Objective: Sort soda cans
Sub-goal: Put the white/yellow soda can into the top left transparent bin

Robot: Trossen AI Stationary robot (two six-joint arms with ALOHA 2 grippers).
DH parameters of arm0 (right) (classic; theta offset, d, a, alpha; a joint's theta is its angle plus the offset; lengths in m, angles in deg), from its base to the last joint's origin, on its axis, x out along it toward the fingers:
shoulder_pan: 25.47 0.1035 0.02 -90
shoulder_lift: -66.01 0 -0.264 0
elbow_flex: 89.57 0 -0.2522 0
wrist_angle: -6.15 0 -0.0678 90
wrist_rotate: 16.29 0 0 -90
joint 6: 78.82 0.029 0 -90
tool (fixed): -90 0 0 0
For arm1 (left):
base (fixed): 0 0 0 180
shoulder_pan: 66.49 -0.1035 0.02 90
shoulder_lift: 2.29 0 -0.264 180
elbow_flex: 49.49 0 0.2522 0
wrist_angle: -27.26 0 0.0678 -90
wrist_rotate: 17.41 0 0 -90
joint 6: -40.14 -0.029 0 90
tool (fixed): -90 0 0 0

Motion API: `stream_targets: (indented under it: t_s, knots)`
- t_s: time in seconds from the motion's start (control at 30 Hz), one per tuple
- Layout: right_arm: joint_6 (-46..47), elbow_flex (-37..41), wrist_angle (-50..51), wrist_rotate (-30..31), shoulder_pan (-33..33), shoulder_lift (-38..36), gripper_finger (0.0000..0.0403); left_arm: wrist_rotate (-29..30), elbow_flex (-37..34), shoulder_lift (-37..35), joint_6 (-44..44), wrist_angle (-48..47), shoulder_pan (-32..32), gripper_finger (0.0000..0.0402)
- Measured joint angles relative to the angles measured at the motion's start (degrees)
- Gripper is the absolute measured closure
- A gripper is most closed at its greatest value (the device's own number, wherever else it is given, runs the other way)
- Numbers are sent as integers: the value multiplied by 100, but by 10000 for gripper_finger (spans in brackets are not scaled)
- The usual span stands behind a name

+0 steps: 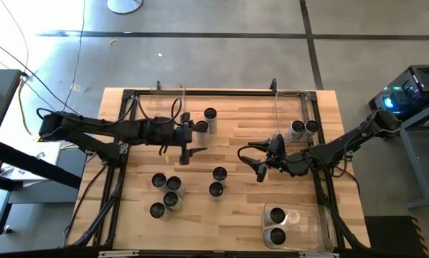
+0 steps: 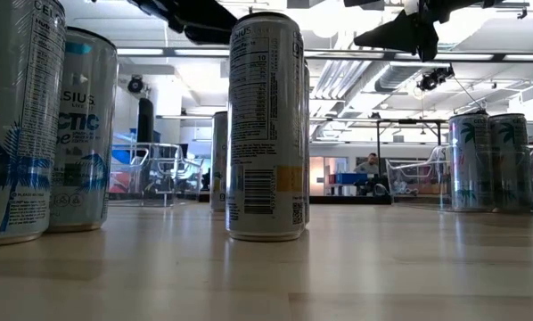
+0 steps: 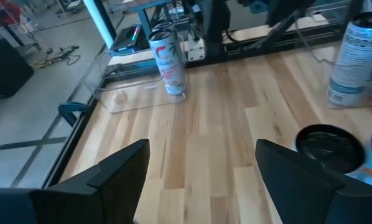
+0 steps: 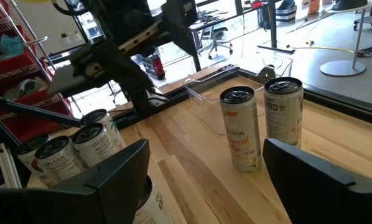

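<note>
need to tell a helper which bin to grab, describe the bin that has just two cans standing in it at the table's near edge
On the wooden table in the high view, go to the corner on the right arm's side, at the near edge. The clear bin lies there with two cans in it. The other two bins sit along the far edge; only this one is at the near edge.

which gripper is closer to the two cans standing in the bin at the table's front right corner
Right. The right gripper hovers open just up-left of the two cans in the clear bin; the left gripper, also open, is farther from them.
</note>
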Motion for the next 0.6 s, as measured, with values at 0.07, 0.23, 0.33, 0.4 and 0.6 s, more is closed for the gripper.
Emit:
stream_targets:
  t_s: [0.07, 0.23, 0.33, 0.4, 0.6]
  knots:
    - [2, 0, 0, 0, 0, 0, 93, 39, 0, 0, 33, 0, 90, 112]
    - [2, 0, 0, 0, 0, 0, 93, 292, -1, 0, 357, -87, 218, 112]
    - [2, 0, 0, 0, 1, 0, 93, 338, -2, 0, 726, -114, 154, 112]
    - [2, 0, -9, 2, 0, 25, 93, 346, -2, 0, 856, -136, 93, 112]
    - [2, 0, -11, -2, 0, 198, 93, 344, -2, 0, 1115, -286, -186, 112]
